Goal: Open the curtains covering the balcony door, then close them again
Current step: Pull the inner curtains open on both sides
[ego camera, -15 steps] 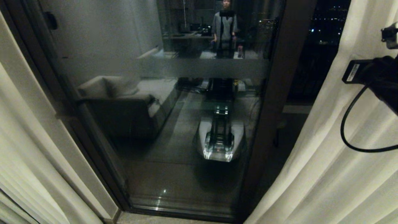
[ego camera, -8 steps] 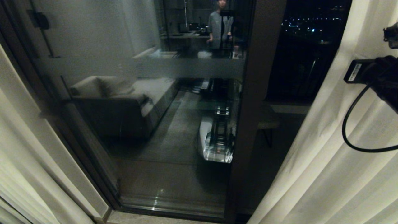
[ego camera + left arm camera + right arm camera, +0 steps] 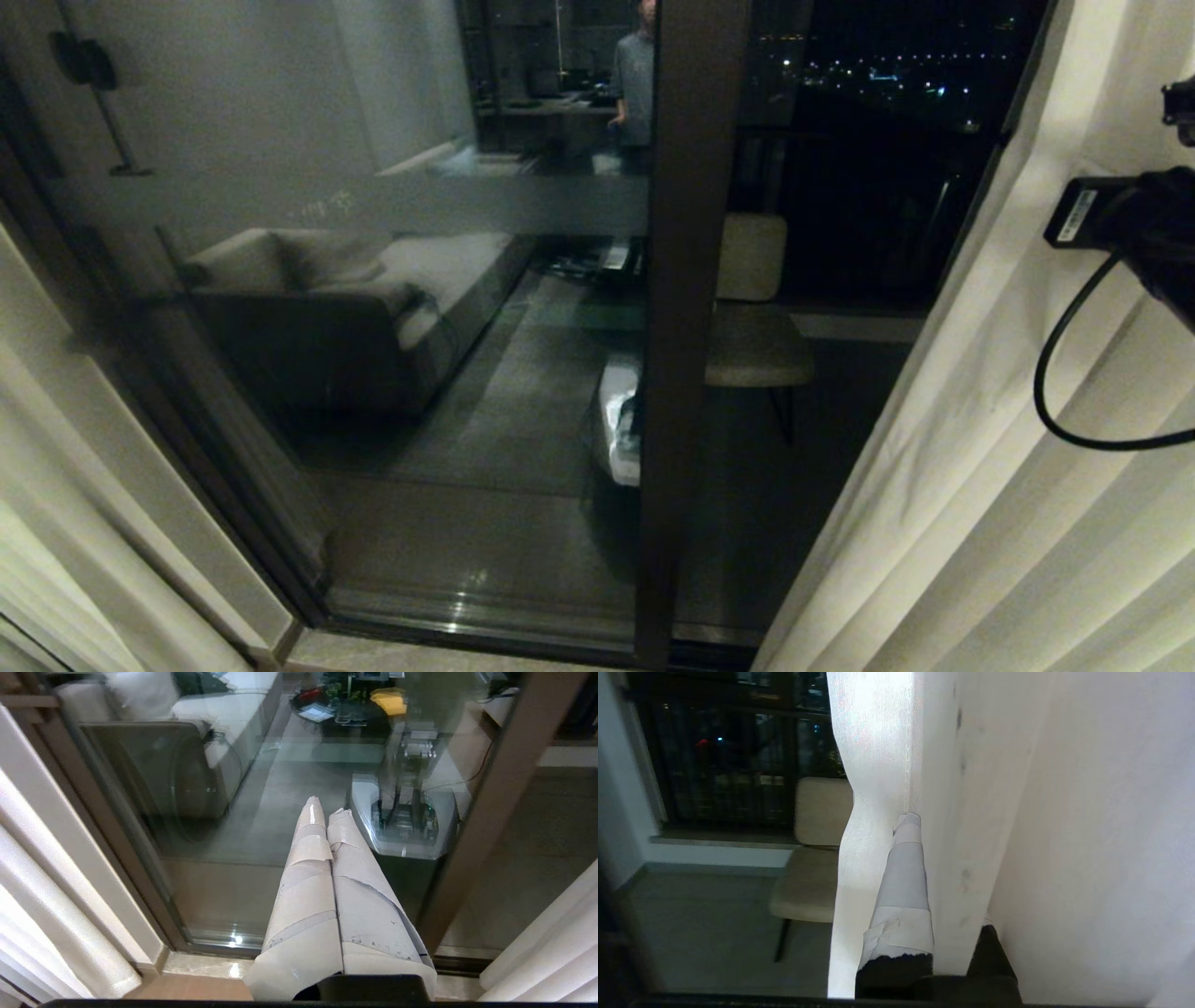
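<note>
The balcony door (image 3: 420, 308) shows its reflective glass with a frosted band, and a dark brown post (image 3: 686, 327) runs down its middle. One cream curtain (image 3: 56, 523) hangs at the left edge, the other curtain (image 3: 980, 485) at the right. My right arm (image 3: 1158, 233) reaches into the right panel. In the right wrist view my right gripper (image 3: 924, 826) is shut on a fold of that curtain (image 3: 962, 835) near its hemmed edge. One taped finger (image 3: 903, 877) shows; fabric hides the other. My left gripper (image 3: 324, 807) is shut on nothing, low before the glass (image 3: 261, 812).
A beige chair (image 3: 756, 317) stands beyond the glass, also seen as the chair (image 3: 812, 858) in the right wrist view. The glass reflects a sofa (image 3: 308, 308), a standing person (image 3: 639, 75) and my own base (image 3: 618, 420). A stone threshold (image 3: 205, 970) runs along the door's foot.
The whole head view has shifted, so the door post now sits further left. The right curtain stayed with my gripper, so more dark glass and the chair show beside it.
</note>
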`<state>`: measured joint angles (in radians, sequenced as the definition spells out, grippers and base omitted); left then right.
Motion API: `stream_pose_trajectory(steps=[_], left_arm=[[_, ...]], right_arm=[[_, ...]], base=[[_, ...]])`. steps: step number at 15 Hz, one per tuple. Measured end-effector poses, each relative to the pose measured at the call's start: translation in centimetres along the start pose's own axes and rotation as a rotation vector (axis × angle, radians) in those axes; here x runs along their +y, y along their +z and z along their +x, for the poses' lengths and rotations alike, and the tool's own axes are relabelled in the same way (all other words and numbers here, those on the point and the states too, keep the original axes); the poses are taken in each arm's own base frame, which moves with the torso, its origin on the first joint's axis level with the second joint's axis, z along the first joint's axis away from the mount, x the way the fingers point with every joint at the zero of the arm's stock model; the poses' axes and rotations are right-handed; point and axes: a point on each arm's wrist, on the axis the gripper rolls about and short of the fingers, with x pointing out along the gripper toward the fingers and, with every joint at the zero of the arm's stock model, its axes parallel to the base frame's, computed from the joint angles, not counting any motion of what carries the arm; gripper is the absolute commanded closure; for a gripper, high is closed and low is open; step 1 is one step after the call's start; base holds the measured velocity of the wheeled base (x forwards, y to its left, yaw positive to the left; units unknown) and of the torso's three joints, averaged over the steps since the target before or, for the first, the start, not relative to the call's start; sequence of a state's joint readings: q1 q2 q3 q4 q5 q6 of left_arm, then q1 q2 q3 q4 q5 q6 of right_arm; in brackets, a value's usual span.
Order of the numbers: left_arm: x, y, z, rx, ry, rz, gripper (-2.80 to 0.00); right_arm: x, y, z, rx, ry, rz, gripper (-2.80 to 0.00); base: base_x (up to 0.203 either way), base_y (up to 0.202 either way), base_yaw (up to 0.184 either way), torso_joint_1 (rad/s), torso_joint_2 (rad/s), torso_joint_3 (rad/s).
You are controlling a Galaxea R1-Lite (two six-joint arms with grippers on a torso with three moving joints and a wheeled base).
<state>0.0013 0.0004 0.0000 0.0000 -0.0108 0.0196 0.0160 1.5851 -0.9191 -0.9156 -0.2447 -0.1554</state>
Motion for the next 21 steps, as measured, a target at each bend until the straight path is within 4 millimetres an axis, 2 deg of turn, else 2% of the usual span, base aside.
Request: stream_pose_trajectory(steps=[21], left_arm=[[0.0, 0.0, 0.0, 0.0, 0.001, -0.007, 0.0]], right_arm=[[-3.0, -0.7, 0.2, 0.003, -0.103, -0.035, 0.0]], base=[[0.0, -0.188, 0.001, 0.002, 0.0, 0.002]])
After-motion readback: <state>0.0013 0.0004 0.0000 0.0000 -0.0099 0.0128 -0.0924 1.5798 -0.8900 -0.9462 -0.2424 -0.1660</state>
